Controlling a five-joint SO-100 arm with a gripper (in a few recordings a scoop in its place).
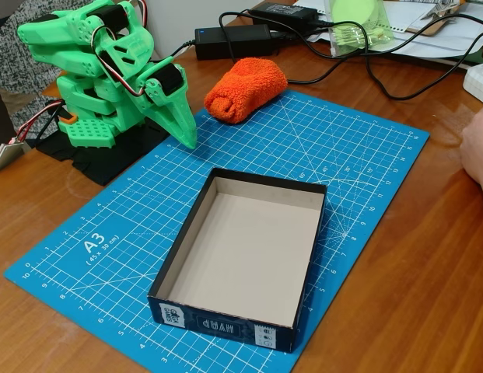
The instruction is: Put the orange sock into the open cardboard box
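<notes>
The orange sock (246,88), a thick fluffy rolled bundle, lies at the far edge of the blue cutting mat, partly on the wooden table. The open cardboard box (196,224) with dark outer walls and a plain beige inside sits on the mat nearer the camera, with nothing in it. The green arm is folded at the far left, and its gripper (184,134) points down at the mat's far left corner, to the left of the sock and apart from it. Its fingers look pressed together with nothing between them.
The blue A3 cutting mat (101,241) covers the middle of the wooden table. Black power bricks (233,40) and cables (381,78) run along the back. A person's hand (478,151) rests at the right edge. A white object (478,81) sits at far right.
</notes>
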